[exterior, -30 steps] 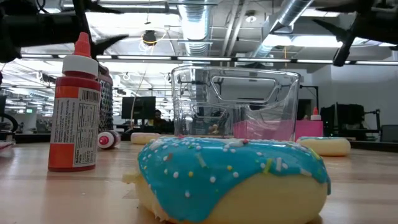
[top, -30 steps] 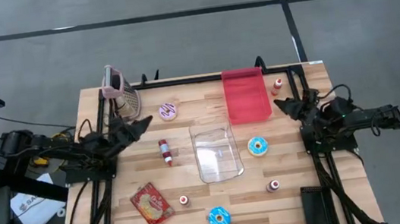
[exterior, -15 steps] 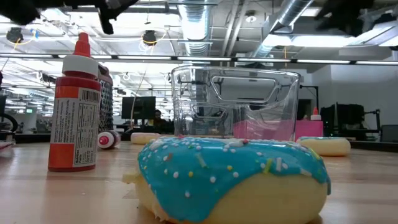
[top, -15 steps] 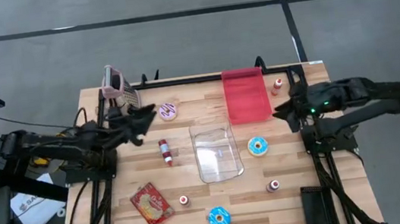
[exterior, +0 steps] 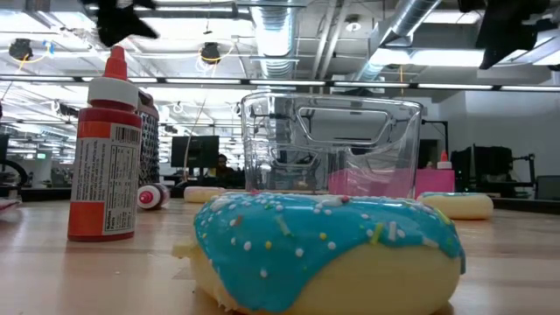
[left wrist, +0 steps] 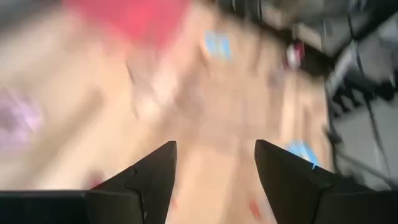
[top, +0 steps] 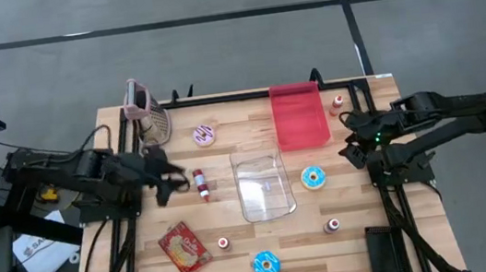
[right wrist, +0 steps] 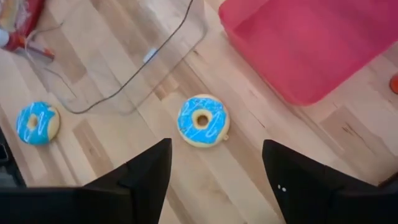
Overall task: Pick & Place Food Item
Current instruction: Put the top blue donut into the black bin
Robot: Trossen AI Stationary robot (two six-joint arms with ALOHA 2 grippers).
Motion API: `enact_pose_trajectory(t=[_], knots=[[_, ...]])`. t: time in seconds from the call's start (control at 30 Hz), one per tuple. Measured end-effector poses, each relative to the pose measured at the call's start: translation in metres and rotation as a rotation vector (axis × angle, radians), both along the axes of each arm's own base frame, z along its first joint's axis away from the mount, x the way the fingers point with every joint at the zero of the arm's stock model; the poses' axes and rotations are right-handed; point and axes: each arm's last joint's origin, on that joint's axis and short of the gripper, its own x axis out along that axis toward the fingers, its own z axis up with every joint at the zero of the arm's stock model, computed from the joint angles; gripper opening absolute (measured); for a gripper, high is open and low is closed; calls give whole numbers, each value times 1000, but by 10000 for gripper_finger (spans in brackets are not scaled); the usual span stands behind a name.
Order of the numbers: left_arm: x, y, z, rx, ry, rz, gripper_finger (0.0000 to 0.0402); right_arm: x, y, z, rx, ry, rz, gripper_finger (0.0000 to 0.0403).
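A blue-iced donut (top: 313,177) (right wrist: 203,120) lies flat on the wooden table, right of a clear plastic container (top: 263,187). Another blue donut (top: 265,265) (exterior: 328,254) lies near the front edge, and a pink donut (top: 204,134) lies farther back. My right gripper (top: 352,141) (right wrist: 214,168) hangs open above the table's right side, tilted down, with the blue donut ahead of it. My left gripper (top: 169,177) (left wrist: 214,168) hangs open above the left side, beside a lying red bottle (top: 201,184). Neither gripper holds anything.
A red tray (top: 299,115) sits at the back. A grater (top: 152,115) stands at the back left, a snack bag (top: 184,249) lies at the front left, and a black box (top: 385,250) at the front right. Small red-capped bottles (top: 223,243) (top: 332,226) stand scattered.
Both arms have moved out of their folded posture, and both grippers have tipped from about level to slanting down at the table. My left gripper has swung toward the table's near edge, next to the lying red bottle. No object has moved.
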Motion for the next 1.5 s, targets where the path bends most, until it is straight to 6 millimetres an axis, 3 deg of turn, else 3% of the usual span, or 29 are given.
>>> enact_pose_trajectory(t=[0.13,0.33,0.6,0.77,1.07,1.2,1.37,1.5], knots=[[0,-21,-9,-81,91,-77,214,6,4,0,-44,-3,72,240],[14,-43,-24,7,152,-83,214,32,11,-16,-165,148,302,231],[24,-51,-32,52,170,-64,214,79,22,-42,-195,222,470,231],[24,-51,-31,58,161,-71,214,100,30,-57,-125,228,554,231],[18,-62,-32,128,162,-159,214,100,30,-125,-109,421,569,231],[16,-65,-31,145,161,-185,214,105,29,-138,-103,413,538,231],[12,-70,-33,158,175,-220,214,117,41,-143,-106,335,568,231],[9,-72,-33,164,179,-234,214,121,45,-154,-105,376,583,231]])
